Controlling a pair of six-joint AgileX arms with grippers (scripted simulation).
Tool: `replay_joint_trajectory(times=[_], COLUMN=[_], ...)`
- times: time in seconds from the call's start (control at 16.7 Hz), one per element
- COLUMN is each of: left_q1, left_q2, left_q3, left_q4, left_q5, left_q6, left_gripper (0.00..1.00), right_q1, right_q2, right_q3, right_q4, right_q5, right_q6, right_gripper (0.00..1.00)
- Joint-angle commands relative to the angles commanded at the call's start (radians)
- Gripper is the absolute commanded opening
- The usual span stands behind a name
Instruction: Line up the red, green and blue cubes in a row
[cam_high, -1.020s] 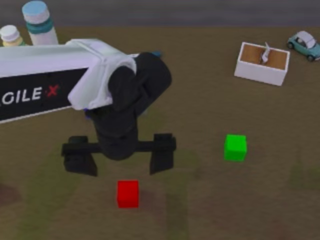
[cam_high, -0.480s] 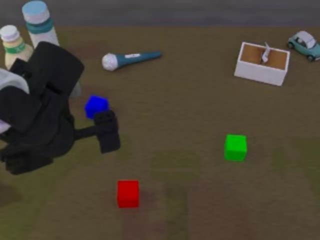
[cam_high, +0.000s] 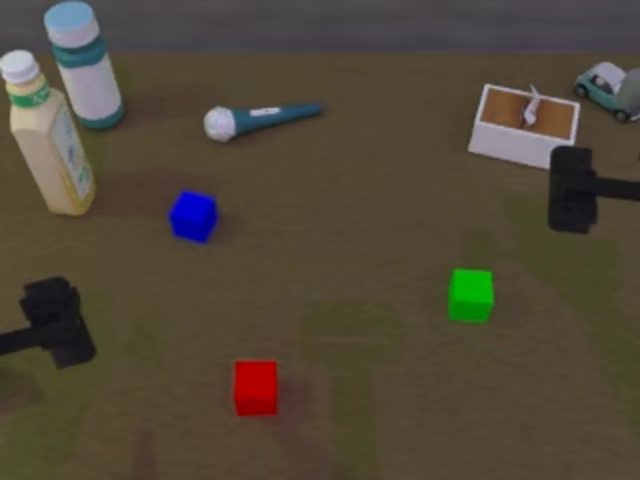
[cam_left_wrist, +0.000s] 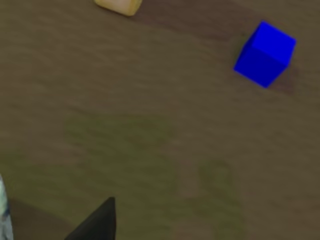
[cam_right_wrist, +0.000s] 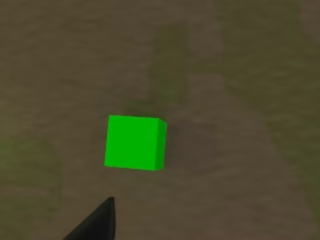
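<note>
- Our left gripper is at the left edge of the counter, near the front, with only a dark part of it in the top view; we cannot tell how its fingers stand.
- Our right gripper is at the right edge, just in front of the white box; only a dark part shows and we cannot tell its state either.
- We see the blue cube on the left half of the counter, in front of the bottles and well apart from the left gripper; the left wrist view shows it alone on the bare surface.
- We find the red cube near the front edge, a little left of the middle.
- We find the green cube on the right half, farther back than the red one; the right wrist view shows it flat on the surface with nothing touching it.
- On labels: the cream bottle has a green band under its white cap, and the white bottle has a teal band, but we cannot read any writing there.
- A teal and white microphone lies behind the blue cube, and a small pale green toy car stands at the far right corner.
- The counter is a brown surface with dull green patches; behind it runs a grey strip.
</note>
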Motion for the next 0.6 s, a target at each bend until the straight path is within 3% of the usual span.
replay_joint_trajectory(times=[0.3,0.6], left_q1=[0.126,0.193], left_q2=[-0.367,-0.576], left_q3=[-0.238,-0.34], left_q4=[0.207,0.359], left_q5=[0.018,0.037], left_q6=[0.21,0.365], left_gripper=[1.0,1.0], right_q1=[0.097,0.157], right_q2=[0.456,0.703], right_q3=[0.333,0.55], right_q4=[-0.225,-0.35], right_q5=[-0.001,0.001], right_q6=[0.116,0.188], right_gripper=[1.0,1.0])
